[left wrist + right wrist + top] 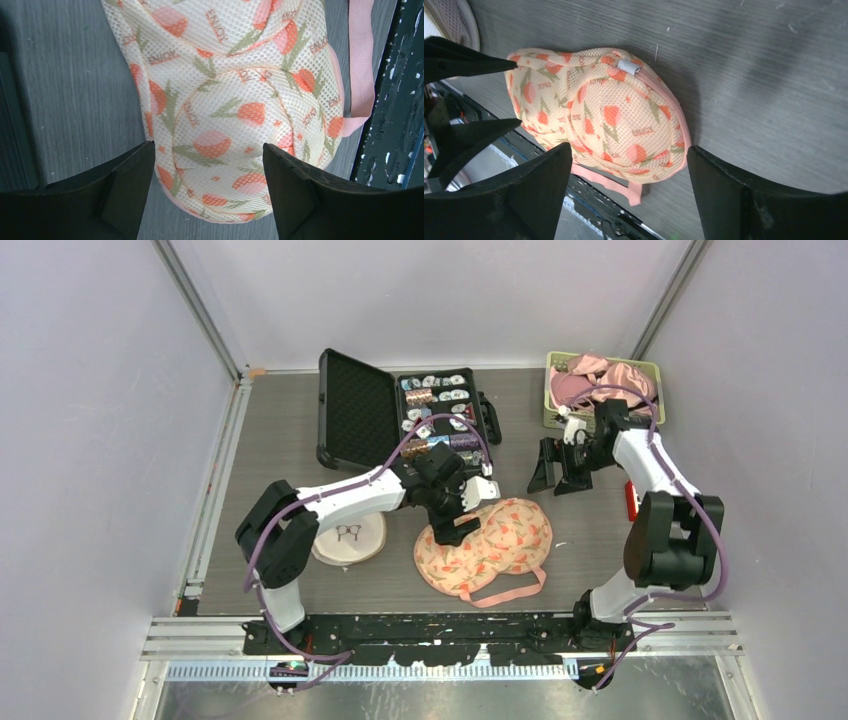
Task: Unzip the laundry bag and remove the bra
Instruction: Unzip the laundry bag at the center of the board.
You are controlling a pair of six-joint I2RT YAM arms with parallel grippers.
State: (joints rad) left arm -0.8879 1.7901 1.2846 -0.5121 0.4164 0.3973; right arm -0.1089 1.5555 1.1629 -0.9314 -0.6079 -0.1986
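Observation:
The laundry bag [487, 545], peach mesh printed with tulips and trimmed in pink, lies zipped on the grey table. Its white zipper pull [628, 66] shows on the top seam in the right wrist view. The bra is hidden. My left gripper [465, 508] hovers over the bag's upper left end. In the left wrist view the left gripper [209, 167] is open, a finger on each side of the rounded end of the laundry bag [235, 110]. My right gripper [558, 472] is open and empty, up and to the right of the bag.
An open black case [400, 420] of small items stands behind the bag. A green basket [650, 368] of pink clothes sits at the back right. A round white pouch [348, 537] lies left of the bag. The bag's pink strap [512, 591] trails toward the black front rail [450, 625].

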